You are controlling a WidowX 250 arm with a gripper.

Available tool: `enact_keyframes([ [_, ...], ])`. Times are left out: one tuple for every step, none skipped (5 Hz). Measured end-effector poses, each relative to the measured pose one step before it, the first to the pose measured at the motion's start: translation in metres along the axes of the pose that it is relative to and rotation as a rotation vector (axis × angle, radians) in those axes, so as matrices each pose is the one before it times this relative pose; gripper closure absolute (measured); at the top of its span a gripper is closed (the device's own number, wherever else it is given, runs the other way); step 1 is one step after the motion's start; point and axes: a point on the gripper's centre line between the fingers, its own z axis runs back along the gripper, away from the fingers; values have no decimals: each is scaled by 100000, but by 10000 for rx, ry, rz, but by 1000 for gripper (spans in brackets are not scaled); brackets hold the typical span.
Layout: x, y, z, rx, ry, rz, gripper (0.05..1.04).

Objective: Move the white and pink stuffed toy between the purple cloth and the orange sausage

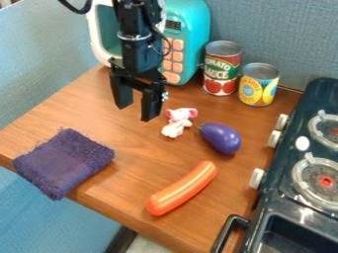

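dial: centred on the white toy mouse, 12 pointing to the far side
stove handle (pixel 229 231): black, curved, at 5 o'clock, sticking out from the near side of the stove
toy stove (pixel 288 149): dark, along 3 to 5 o'clock, with white knobs (pixel 257 178) facing the tabletop and round burners (pixel 325 182) with red centres on top
sausage (pixel 182 189): orange-red, at 6 o'clock, lying slantwise, near end turned to 7, far end up toward the eggplant
cloth (pixel 63 162): dark purple, at 8 o'clock, lying folded, lapping over the table edge
tabletop (pixel 125 148): brown wood grain, under cloth, sausage, toys and cans
eggplant (pixel 221 138): purple, on its side, at 4 o'clock, just beside the toy mouse, stem end turned to it
toy mouse (pixel 177 124): white with pink ears, at dial centre, lying on the wood, nearest to the gripper
gripper (pixel 137 112): black, at 9 to 10 o'clock, pointing down, released, with fingers spread and a visible gap between, just beside the toy mouse
yellow can (pixel 258 85): with some blue, upright, at 2 o'clock, near the stove's far end
red can (pixel 221 68): with green band, upright, at 1 o'clock, just beside the yellow one
toy microwave (pixel 191 29): teal, with pink buttons, at 11 to 12 o'clock, partly behind the arm
partition (pixel 277 34): blue-grey, behind cans and microwave
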Motion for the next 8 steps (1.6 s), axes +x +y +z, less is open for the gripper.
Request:
enact_keyframes([
  [-191, -104, -1160, -133, 376, 16, 79],
  [1459, -68, -1117, -416, 467, 334, 79],
  [1636, -312, -303, -195, -428, 478, 79],
  [1355, -1002, -550, -185, 190, 206, 79],
  [1315, -125, -505, -20, 54, 248, 79],
  [938, -365, -833, 305, 173, 180, 79],
  [1124, 232, -401, 352, 21, 303, 79],
  [748, 717, -220, 462, 79, 290, 79],
])
